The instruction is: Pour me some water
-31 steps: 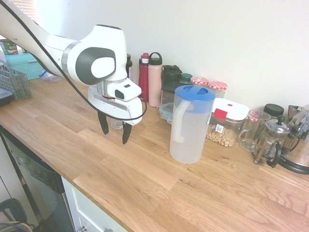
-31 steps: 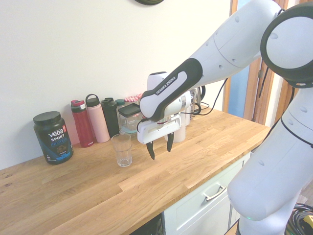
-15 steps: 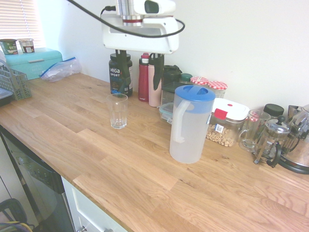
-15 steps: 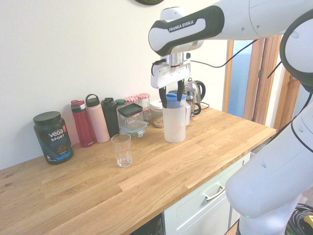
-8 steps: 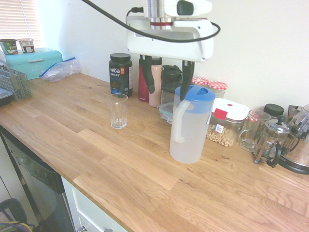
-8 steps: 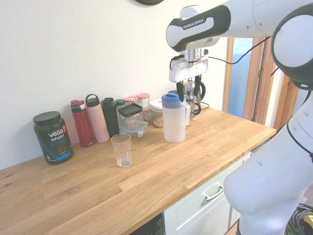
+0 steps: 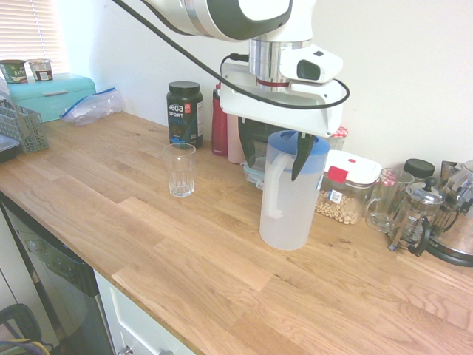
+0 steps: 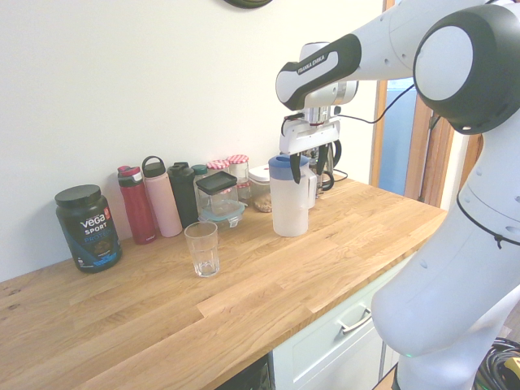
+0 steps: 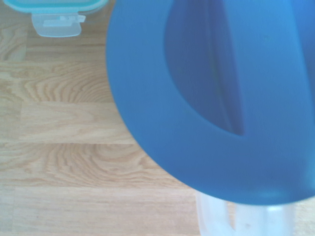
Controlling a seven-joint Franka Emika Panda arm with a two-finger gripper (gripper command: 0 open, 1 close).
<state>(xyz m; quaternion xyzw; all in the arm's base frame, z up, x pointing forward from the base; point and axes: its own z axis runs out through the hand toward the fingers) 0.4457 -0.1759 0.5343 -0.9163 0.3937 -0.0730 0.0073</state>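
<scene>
Wrist view: blue lid (image 9: 216,98) fills most of the frame, frosted pitcher wall and handle just below it, wooden table (image 9: 64,147) beside, corner of a teal-lidded container (image 9: 54,10) at the edge.

My pincer (image 7: 273,154) is wide open, holding nothing. It straddles the pitcher's handle: one finger hangs on each side of it. Can't tell if either finger touches the plastic.

Change vs half a second ago: I've dropped lower and moved further over the pitcher; fingertips were at lid-top level, now they reach below the lid rim. Pitcher hasn't moved, upright on the table, lid on.

Empty glass (image 7: 180,169) stands well apart from the pitcher, toward the sink side, same spot as before.

Further back along the wall: black Vega tub (image 7: 184,113), red bottle (image 8: 136,205), pink bottle (image 8: 162,197), jars, white container with red clip (image 7: 347,177), glass mug (image 7: 386,198), French press (image 7: 415,214).
</scene>
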